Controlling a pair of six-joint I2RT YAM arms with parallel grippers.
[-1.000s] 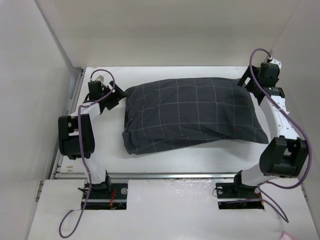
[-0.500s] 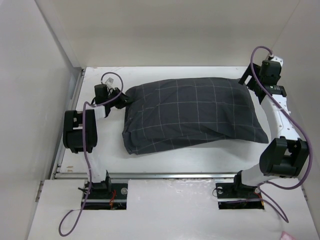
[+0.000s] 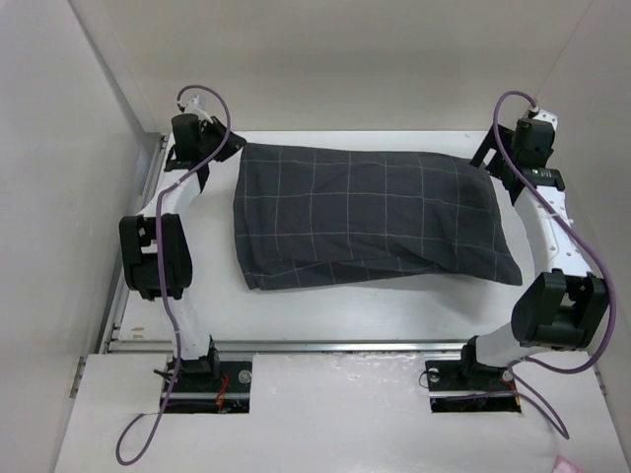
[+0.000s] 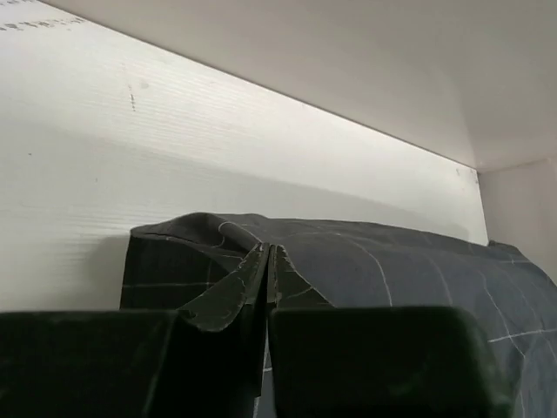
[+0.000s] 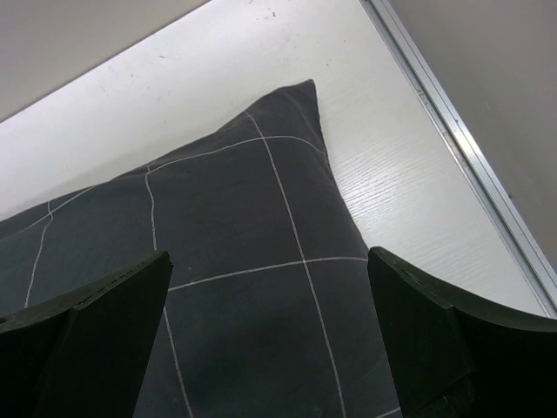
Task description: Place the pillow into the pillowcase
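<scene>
— Pillowcase (image 3: 365, 217): where does it lie?

— Across the middle of the white surface (image 3: 325, 313), its long side running left to right between the two arms. It is dark grey with a thin light grid, and it looks plump rather than flat.

— And the pillow?

— The plump shape of the pillowcase suggests it is inside.

— What does the left gripper (image 4: 265, 320) have?

— Its jaws are pressed together on the pillowcase's far-left corner. In the left wrist view, a narrow fold of the checked cloth stands up, pinched between them. The rest of the fabric stretches away to the right along the back wall. From above, that gripper sits near the far-left corner of the surface, right at the cloth's edge.

— The right gripper (image 5: 270, 335)?

— Its jaws are spread wide and hold nothing. It hangs over the far-right corner of the pillowcase, and the pointed corner lies on the surface below, framed between the two jaws. The jaws do not touch the cloth. A metal rail (image 5: 461, 148) runs along the surface just right of that corner.
</scene>
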